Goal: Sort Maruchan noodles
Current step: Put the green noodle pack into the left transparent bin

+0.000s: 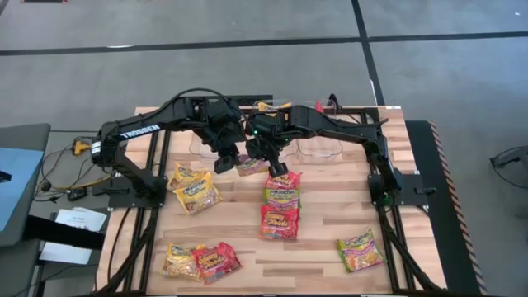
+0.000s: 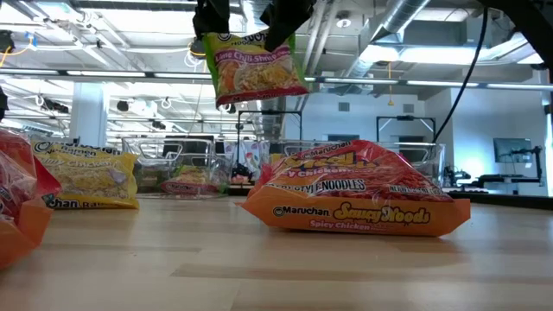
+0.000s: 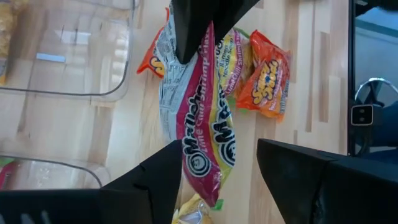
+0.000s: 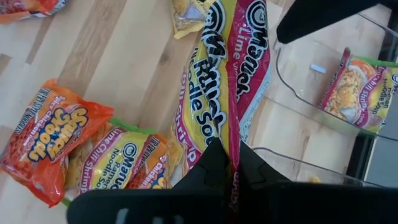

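Observation:
A pink-and-yellow Maruchan noodle packet (image 2: pixel 255 73) hangs above the table between my two grippers. My right gripper (image 1: pixel 272 162) is shut on it. My left gripper (image 1: pixel 224 162) stands open around the packet's other end (image 3: pixel 208 168), which lies close to one finger (image 3: pixel 163 174). Other packets lie flat on the wood. An overlapping pile (image 1: pixel 281 196) with an orange-red one (image 1: pixel 279 223) is near the middle. Yellow ones (image 1: pixel 195 191) lie at the left. A yellow and a red one (image 1: pixel 202 261) are at the near left. A green one (image 1: pixel 360 251) is at the near right. My right gripper pinches the packet's edge seam (image 4: pixel 232 146) between its two shut fingers, coming slanting down from above. The packet hangs tilted below the fingers, clear of the table. My left gripper has the packet's other end between its open fingers; whether one finger touches it, I cannot tell.
Clear plastic bins (image 1: pixel 323 147) stand along the far side of the table, beyond the grippers; one (image 4: pixel 311 106) holds a green-edged packet (image 4: pixel 359 93). Bare wood lies between the middle pile and the green packet, and along the near edge.

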`<action>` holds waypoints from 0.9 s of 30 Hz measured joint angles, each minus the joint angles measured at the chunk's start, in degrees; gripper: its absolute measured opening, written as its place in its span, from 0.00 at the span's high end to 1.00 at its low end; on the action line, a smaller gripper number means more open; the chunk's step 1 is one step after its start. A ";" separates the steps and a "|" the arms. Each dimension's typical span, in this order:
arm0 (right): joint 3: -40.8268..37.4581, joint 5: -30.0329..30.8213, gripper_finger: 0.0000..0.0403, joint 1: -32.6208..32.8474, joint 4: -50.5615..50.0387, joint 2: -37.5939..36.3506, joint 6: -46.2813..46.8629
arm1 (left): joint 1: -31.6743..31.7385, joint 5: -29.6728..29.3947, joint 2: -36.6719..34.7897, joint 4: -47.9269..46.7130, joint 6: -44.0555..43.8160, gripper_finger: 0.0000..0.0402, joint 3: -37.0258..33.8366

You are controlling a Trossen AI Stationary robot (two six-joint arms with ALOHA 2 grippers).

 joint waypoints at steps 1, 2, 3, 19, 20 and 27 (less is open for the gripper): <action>0.00 -0.02 0.97 0.00 0.06 0.00 0.18 | 0.00 -0.25 0.00 -0.04 -0.34 0.52 0.00; 0.00 -0.02 0.97 0.00 0.14 0.00 0.22 | 0.00 -0.49 0.00 0.02 -0.44 0.52 0.00; 0.02 -0.04 0.97 0.00 0.15 0.00 0.28 | 0.00 -0.83 0.00 0.04 -0.33 0.52 0.00; 0.11 -0.02 0.97 -0.02 -2.10 -0.40 2.68 | -0.13 -3.00 0.11 -7.66 5.65 0.52 -0.02; 0.12 0.00 0.97 -0.04 -2.29 -0.50 3.03 | -0.20 -3.00 0.11 -7.67 5.64 0.52 -0.02; 0.17 0.04 0.97 -0.09 -4.19 -0.55 3.52 | -0.61 -3.61 0.13 -10.63 5.67 0.52 -0.04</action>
